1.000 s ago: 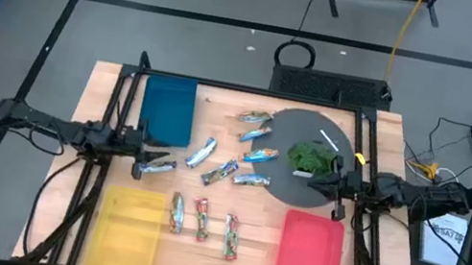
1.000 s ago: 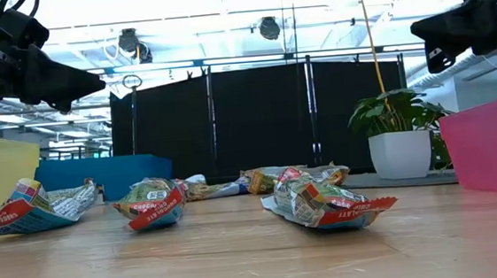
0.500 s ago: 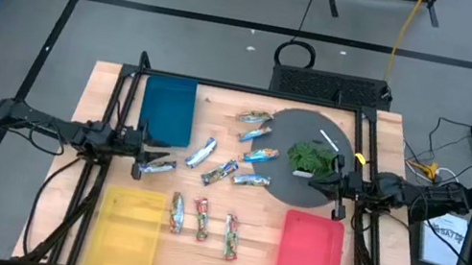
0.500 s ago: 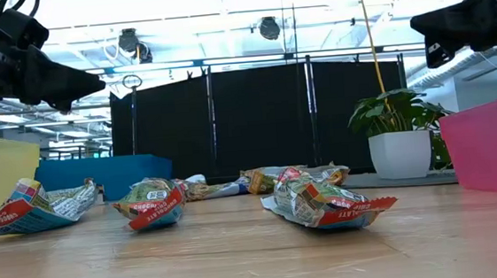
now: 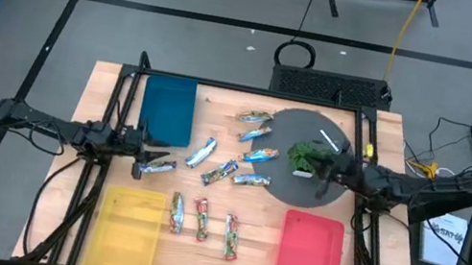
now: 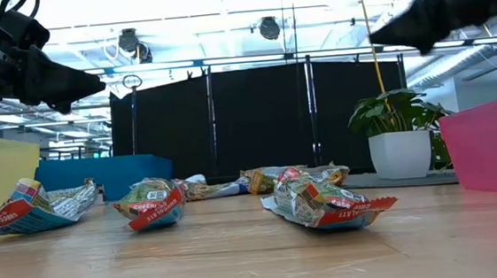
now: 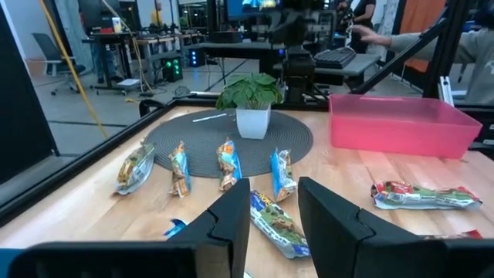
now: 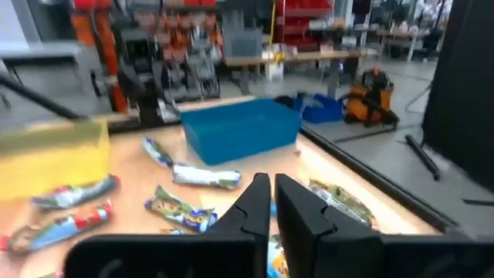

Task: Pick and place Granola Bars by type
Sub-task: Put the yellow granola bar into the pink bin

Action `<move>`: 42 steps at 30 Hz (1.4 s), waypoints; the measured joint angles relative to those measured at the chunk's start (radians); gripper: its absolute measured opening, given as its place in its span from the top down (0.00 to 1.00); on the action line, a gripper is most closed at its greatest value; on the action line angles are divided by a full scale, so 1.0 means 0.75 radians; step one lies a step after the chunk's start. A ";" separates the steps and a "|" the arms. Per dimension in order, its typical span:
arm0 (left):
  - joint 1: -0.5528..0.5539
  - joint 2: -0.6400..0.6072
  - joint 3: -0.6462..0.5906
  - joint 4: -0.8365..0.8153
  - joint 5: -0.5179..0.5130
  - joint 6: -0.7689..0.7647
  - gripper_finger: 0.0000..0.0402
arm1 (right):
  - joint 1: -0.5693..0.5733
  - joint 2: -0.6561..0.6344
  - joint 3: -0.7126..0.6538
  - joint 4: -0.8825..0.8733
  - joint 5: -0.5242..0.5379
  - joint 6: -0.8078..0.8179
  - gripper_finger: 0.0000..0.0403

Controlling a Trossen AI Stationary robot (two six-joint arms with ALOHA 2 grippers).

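Observation:
Several foil-wrapped granola bars lie flat on the wooden table between the trays. Silver-blue and silver-orange ones [image 5: 256, 135] are scattered mid-table, and one silver bar [image 5: 155, 168] lies by the left arm. Red-green ones [image 5: 230, 237] lie toward the near edge, also seen up close in the low view [image 6: 325, 206]. My left gripper [image 5: 152, 153] [image 7: 274, 202] hangs open above the table beside that silver bar, touching nothing. My right gripper [image 5: 319, 168] [image 8: 272, 193] is shut and raised over the dark round mat, level with the potted sprig.
A blue tray [image 5: 168, 109] sits far left, a yellow tray [image 5: 128, 229] near left and a red tray [image 5: 309, 259] near right. The dark round mat [image 5: 290, 186] carries a small potted green sprig [image 5: 310, 155]. Black frame rails run along both table sides.
My right gripper has moved toward the far edge, from beside the mat's right rim to over the mat by the sprig. The left arm and all bars have stayed put.

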 joint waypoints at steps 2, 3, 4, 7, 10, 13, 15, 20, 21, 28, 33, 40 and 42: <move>0.000 0.000 0.000 -0.002 -0.001 0.000 0.71 | -0.027 0.164 0.141 -0.042 0.000 -0.055 0.91; 0.000 0.000 0.000 -0.009 -0.001 0.000 0.71 | -0.045 0.248 0.231 -0.063 0.002 -0.088 0.89; 0.000 0.000 0.000 -0.010 0.000 0.000 0.71 | -0.067 0.328 0.318 -0.089 0.002 -0.125 0.87; 0.000 -0.001 0.000 -0.035 0.000 0.000 0.71 | -0.144 0.566 0.572 -0.273 0.000 -0.204 0.83; 0.000 0.000 0.000 -0.075 -0.001 -0.001 0.71 | -0.237 0.783 0.821 -0.489 -0.008 -0.287 0.81; 0.000 0.000 0.001 -0.090 0.000 -0.001 0.71 | -0.371 0.978 1.065 -0.725 -0.027 -0.336 0.80; 0.000 0.000 0.001 -0.088 0.000 -0.001 0.71 | -0.473 1.113 1.227 -0.884 -0.117 -0.341 0.81; 0.000 0.000 0.001 -0.073 0.000 -0.002 0.71 | -0.705 1.397 1.559 -1.112 -0.436 -0.337 0.85; 0.000 0.000 0.001 -0.071 -0.001 -0.002 0.71 | -0.743 1.451 1.606 -1.139 -0.471 -0.330 0.86; 0.000 0.000 0.001 -0.069 -0.001 -0.004 0.71 | -0.892 1.788 1.801 -1.245 -0.487 -0.296 0.85; 0.000 0.000 0.001 -0.069 -0.001 -0.003 0.71 | -0.870 1.960 1.805 -1.192 -0.452 -0.342 0.71; 0.000 0.000 0.001 -0.079 -0.001 -0.002 0.71 | -0.821 2.118 1.806 -1.150 -0.453 -0.330 0.48; 0.000 0.000 0.001 -0.081 -0.001 -0.001 0.71 | -0.813 2.144 1.806 -1.127 -0.458 -0.330 0.44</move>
